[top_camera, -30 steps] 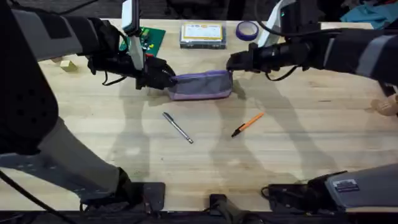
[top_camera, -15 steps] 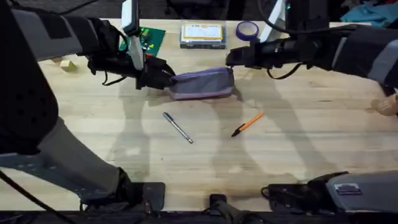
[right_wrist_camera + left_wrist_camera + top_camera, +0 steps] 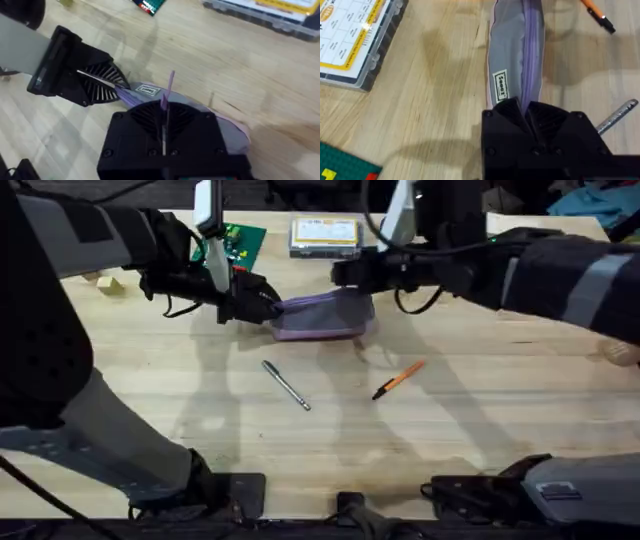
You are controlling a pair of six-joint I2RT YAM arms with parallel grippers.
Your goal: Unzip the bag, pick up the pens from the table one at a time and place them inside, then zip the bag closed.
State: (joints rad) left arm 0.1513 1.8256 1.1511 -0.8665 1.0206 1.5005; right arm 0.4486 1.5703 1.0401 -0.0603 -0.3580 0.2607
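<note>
Now your left gripper (image 3: 268,304) pinches the bag's (image 3: 322,318) end on the table (image 3: 480,430), and your right gripper (image 3: 164,116) is clamped on the zipper pull (image 3: 169,86); both pens (image 3: 286,385) lie nearby.

— Where does the pouch (image 3: 322,317) sit?

— On the table (image 3: 480,430), toward the far side, near the middle. The left gripper (image 3: 262,304) is at its left end, closed on that end. The right gripper (image 3: 345,275) is over its top edge, pinching the zipper pull (image 3: 169,86).

— And the pens?

— Both lie on the table nearer than the pouch. One pen (image 3: 286,385) is below its left half. The other pen (image 3: 399,379) lies to the right of the first, well apart from it.

— What's behind the pouch?

— A plastic box (image 3: 325,235), at the far edge. Left of the box lies a flat board (image 3: 237,242).
</note>
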